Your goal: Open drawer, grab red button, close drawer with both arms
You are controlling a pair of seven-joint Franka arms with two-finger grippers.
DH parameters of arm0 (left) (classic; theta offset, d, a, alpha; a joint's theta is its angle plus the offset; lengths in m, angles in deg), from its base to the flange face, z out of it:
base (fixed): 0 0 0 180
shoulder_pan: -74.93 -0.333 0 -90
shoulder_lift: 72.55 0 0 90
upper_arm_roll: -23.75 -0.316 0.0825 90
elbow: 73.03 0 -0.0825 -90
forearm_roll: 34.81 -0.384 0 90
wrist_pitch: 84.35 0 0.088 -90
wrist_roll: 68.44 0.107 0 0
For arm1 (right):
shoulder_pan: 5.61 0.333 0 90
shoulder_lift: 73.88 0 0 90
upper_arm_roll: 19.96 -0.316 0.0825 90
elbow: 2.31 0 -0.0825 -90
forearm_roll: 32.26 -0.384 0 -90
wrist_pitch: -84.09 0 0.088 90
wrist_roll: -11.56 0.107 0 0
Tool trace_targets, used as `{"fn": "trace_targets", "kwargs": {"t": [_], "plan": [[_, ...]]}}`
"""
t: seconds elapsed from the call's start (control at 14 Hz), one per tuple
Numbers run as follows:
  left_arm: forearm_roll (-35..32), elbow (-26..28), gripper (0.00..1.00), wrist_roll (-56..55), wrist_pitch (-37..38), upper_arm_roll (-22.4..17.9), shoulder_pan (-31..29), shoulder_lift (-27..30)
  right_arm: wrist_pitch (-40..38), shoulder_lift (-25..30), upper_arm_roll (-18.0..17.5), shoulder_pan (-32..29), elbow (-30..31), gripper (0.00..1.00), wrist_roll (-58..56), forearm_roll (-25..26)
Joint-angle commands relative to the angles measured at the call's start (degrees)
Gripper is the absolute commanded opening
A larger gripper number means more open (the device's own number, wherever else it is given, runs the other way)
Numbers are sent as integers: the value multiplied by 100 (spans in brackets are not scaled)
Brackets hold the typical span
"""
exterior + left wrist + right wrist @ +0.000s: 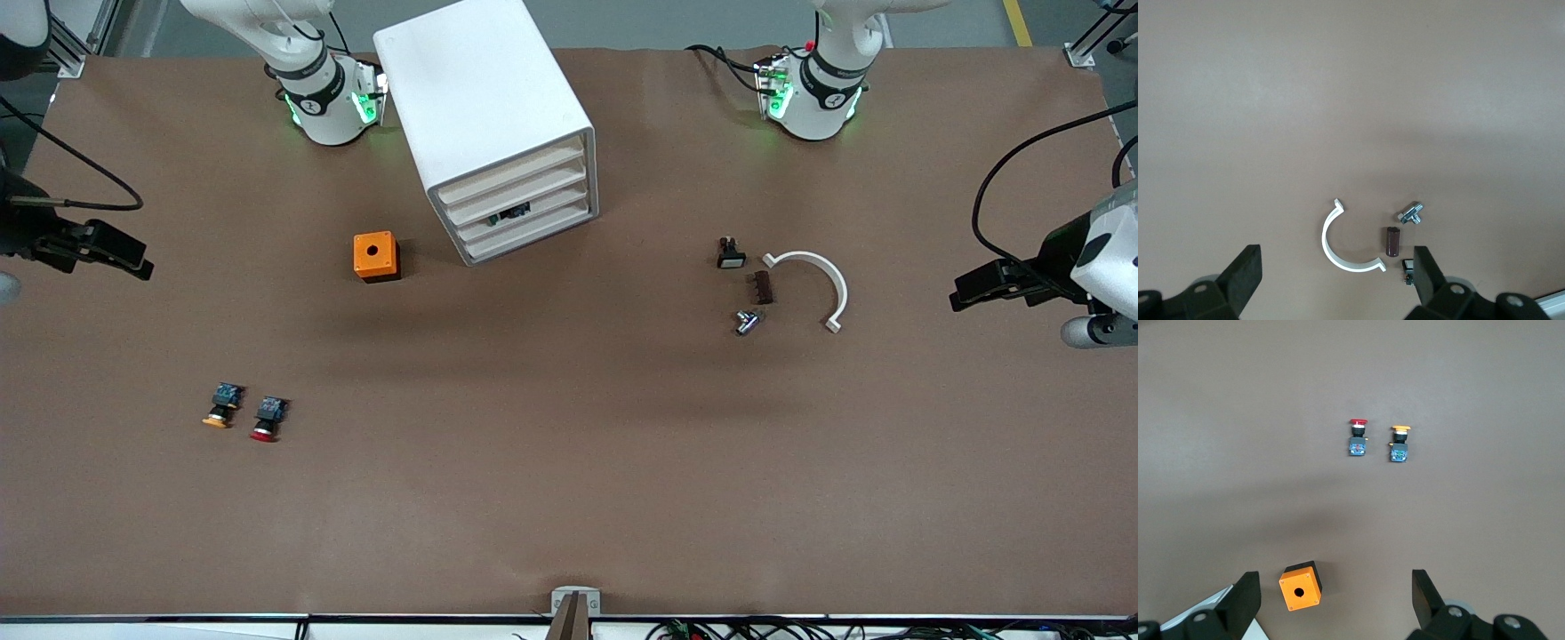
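Left gripper (965, 298): front view, we see it in the air at the left arm's end of the tabletop (569, 498), fingers apart, holding nothing.
Right gripper (133, 258): front view, up over the right arm's end, fingers apart, empty.
Cabinet (484, 107): white box near the bases; we count four cream fronts, all pushed in.
Drawer (524, 216): we see a dark item through the slot by the third front.
Button (268, 418): red cap, on the tabletop toward the right arm's end, just beside the yellow-capped button (222, 405).
Orange cube (376, 256): beside the cabinet, farther from the camera than both buttons.
Left wrist view: spread fingers (1245, 273) frame a white curved clip (1331, 250), a brown block (1392, 241) and a metal fitting (1411, 213).
Right wrist view: spread fingers (1426, 593); orange cube between them, red button and yellow one side by side, caps pointing away from the cube.
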Motion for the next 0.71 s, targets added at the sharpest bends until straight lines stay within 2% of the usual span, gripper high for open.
{"fn": "trace_targets", "kwargs": {"t": [0.0, 0.29, 0.64], "plan": [[-104, 141, 100, 92, 24, 48, -57, 453, -40, 434, 131, 165, 292, 100, -53, -80], [-113, 132, 100, 92, 323, 56, -48, 516, -57, 452, 78, 94, 275, 100, -80, -80], [-122, 97, 100, 39, 332, 56, -39, 516, -93, 452, 78, 77, 240, 100, -237, -115]]}}
